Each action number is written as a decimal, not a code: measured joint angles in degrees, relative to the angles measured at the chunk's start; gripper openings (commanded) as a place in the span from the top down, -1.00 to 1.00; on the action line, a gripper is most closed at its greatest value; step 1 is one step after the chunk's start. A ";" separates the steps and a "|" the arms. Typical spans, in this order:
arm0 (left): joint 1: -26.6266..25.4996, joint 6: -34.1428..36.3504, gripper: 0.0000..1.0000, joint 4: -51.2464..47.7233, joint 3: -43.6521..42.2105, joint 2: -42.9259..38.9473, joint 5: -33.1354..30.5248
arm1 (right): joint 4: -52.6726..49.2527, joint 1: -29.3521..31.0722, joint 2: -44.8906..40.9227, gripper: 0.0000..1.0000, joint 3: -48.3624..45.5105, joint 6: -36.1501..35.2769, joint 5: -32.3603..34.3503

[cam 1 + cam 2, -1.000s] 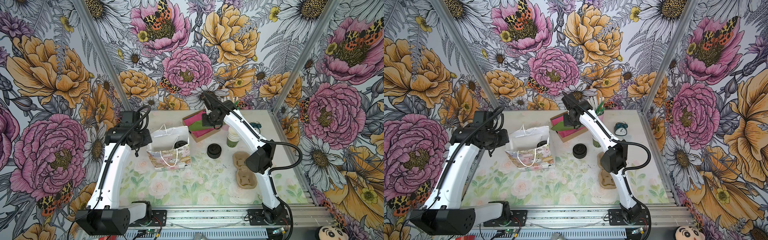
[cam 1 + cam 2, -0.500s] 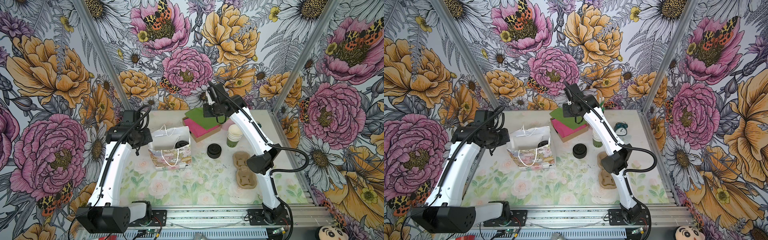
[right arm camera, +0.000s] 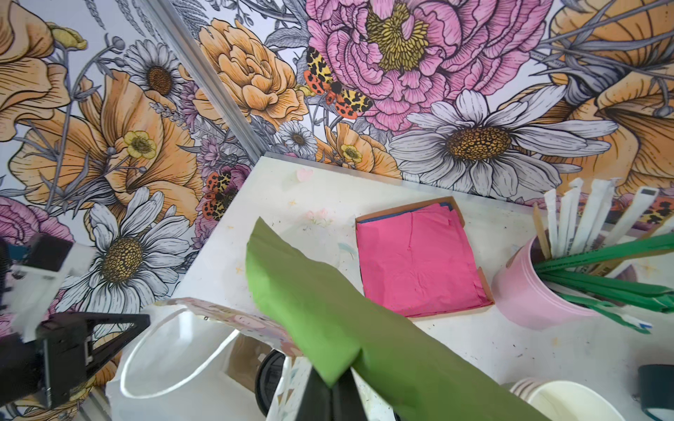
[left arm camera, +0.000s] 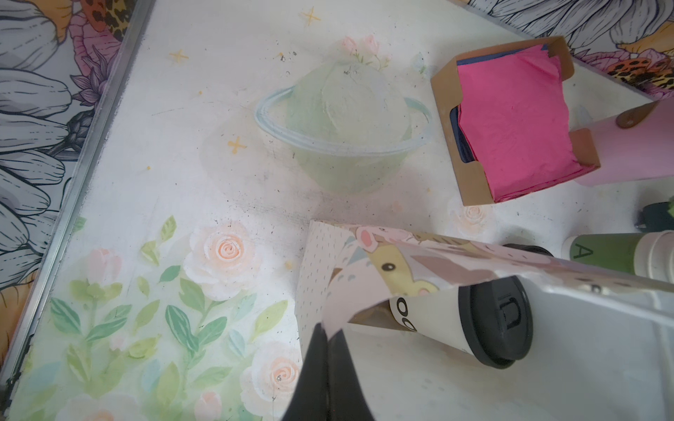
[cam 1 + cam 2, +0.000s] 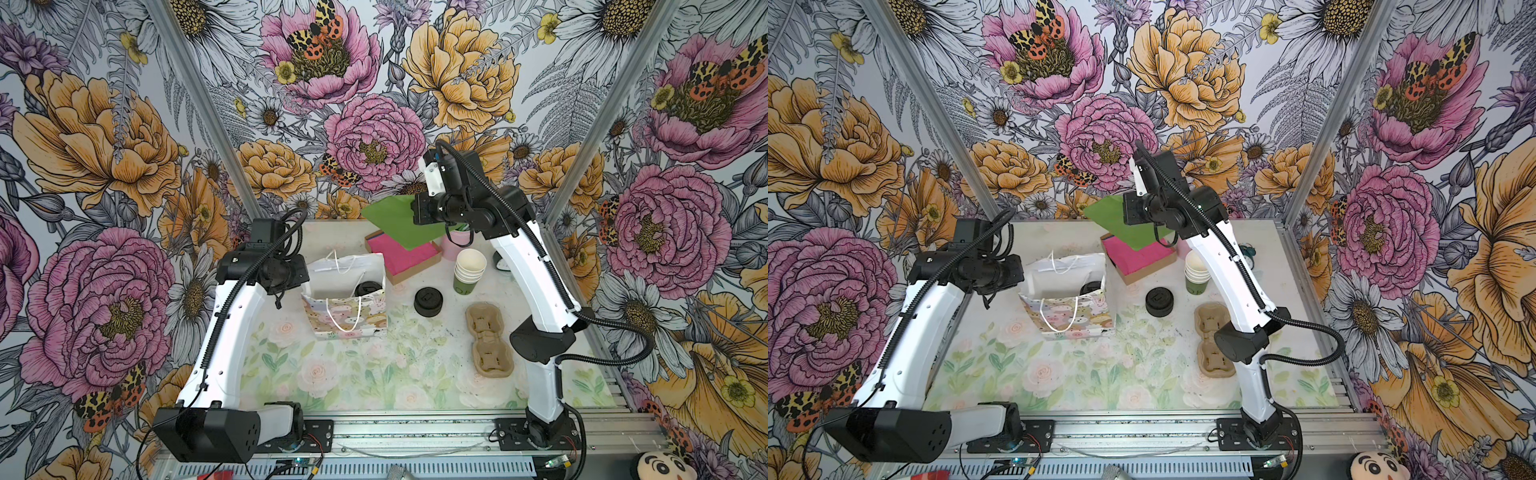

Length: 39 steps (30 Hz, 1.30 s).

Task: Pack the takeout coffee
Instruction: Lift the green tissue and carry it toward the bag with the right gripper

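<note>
Status: the takeout coffee [image 5: 368, 288] [image 5: 1090, 287] sits inside the gift bag [image 5: 345, 320] [image 5: 1071, 320], against the bag's right wall. Its black lid faces up in both top views. The left wrist view shows the pale cup body and lid [image 4: 474, 324] below the bag rim.

Bag: it stands open-topped near the middle of the counter [image 5: 353, 374], with its white cord handles hanging over the near and far sides.

Left pincer [image 4: 325, 330]: narrow, clamped on a folded-over flap of the bag's left rim [image 4: 364, 262].

Right pincer [image 3: 332, 386]: narrow, clamped on one edge of a green sheet [image 5: 395, 220] [image 5: 1117, 224] [image 3: 328, 310]. The sheet hangs in the air over the far part of the counter, clear of the surface. In both top views it overlaps the far right corner of the cardboard box [image 5: 415, 274] [image 5: 1144, 270], which holds pink paper [image 3: 415, 258].

Other items:
- A pile of black lids [image 5: 428, 301] lies right of the bag.
- A stack of paper cups [image 5: 469, 270] stands just beyond the pile, to its right.
- A pulp cup carrier [image 5: 488, 338] lies near the right arm.
- A pink tub [image 3: 529, 288] with sticks and green straws stands right of the box.
</note>
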 measured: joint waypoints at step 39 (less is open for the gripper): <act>-4.55 -3.69 1.00 6.08 0.00 2.45 0.20 | 2.49 15.87 -5.35 1.00 5.05 5.09 3.50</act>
